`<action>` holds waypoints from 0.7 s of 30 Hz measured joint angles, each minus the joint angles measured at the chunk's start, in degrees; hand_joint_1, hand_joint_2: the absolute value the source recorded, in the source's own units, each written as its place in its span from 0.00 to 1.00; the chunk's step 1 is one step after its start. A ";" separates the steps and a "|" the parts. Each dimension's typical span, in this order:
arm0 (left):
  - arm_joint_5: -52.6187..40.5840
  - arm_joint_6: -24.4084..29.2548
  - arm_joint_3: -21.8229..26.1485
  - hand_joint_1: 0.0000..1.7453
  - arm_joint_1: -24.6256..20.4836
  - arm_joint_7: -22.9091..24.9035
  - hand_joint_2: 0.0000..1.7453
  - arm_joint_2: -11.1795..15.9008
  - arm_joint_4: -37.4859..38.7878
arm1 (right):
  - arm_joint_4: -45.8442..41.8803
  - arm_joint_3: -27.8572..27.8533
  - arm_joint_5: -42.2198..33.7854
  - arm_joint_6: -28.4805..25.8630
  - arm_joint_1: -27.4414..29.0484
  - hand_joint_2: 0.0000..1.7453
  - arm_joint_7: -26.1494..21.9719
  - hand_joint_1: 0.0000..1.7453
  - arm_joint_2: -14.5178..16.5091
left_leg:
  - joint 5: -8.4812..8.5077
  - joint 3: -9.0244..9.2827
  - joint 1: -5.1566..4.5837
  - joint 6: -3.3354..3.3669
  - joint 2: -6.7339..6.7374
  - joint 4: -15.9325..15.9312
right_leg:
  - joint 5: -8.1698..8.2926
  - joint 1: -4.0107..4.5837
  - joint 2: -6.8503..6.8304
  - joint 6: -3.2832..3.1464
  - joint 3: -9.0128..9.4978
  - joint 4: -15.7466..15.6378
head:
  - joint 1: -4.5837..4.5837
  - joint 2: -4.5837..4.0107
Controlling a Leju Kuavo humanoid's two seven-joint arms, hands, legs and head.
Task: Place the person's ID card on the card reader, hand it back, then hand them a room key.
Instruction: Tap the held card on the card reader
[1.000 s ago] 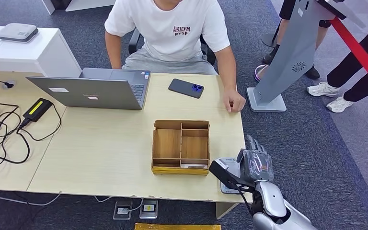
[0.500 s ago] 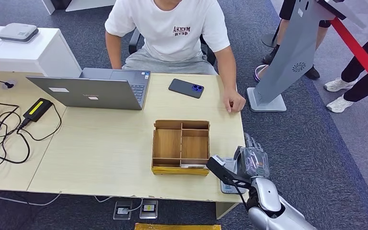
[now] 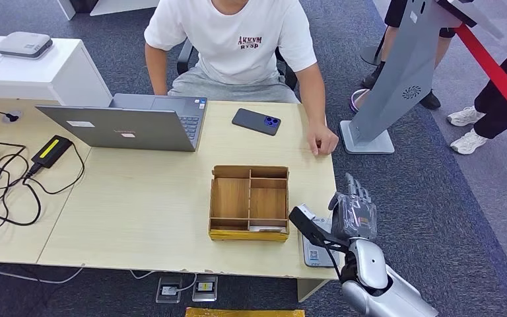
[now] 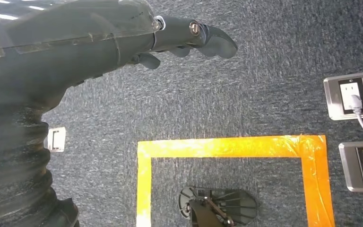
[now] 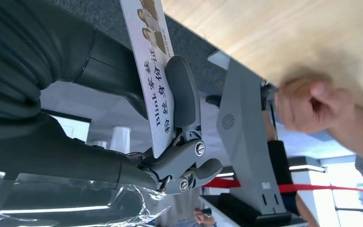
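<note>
Beside the table corner, the right robot hand (image 3: 352, 216) pinches the ID card (image 5: 152, 71).

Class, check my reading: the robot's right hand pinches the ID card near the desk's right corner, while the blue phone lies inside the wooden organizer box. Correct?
Not quite. The right hand does pinch the ID card, as the right wrist view shows. But in the head view the phone lies on the bare desk beyond the wooden organizer box, not inside it.

Pale wood-grain table (image 3: 138, 198), wooden organiser box (image 3: 249, 201), glossy ID card (image 5: 153, 71)
</note>
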 joint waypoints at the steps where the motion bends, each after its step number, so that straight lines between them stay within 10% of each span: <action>1: 0.00 0.00 0.00 0.00 0.00 -0.11 1.00 -0.02 0.01 | -0.43 -0.44 0.27 -0.09 -0.28 1.00 0.54 1.00 -0.19 | 0.00 0.00 0.00 0.00 0.00 0.00 | 0.00 0.00 0.00 0.00 0.00 0.00 | 0.00 0.00; 12: -0.36 0.00 -0.01 0.00 -0.11 -0.74 1.00 -0.14 0.09 | -9.88 -6.22 4.48 0.33 -3.87 1.00 1.57 1.00 -3.68 | 0.00 0.02 0.00 0.00 0.01 0.00 | 0.00 0.00 0.03 0.00 0.00 0.00 | -0.01 0.00; 21: -1.99 -0.11 -0.93 0.00 -1.16 2.19 1.00 -0.11 0.01 | -15.67 -6.78 5.91 11.63 -7.83 1.00 0.46 1.00 -4.58 | 0.00 0.01 0.00 0.00 0.02 0.00 | 0.01 0.00 0.04 0.00 0.01 0.01 | 0.00 0.00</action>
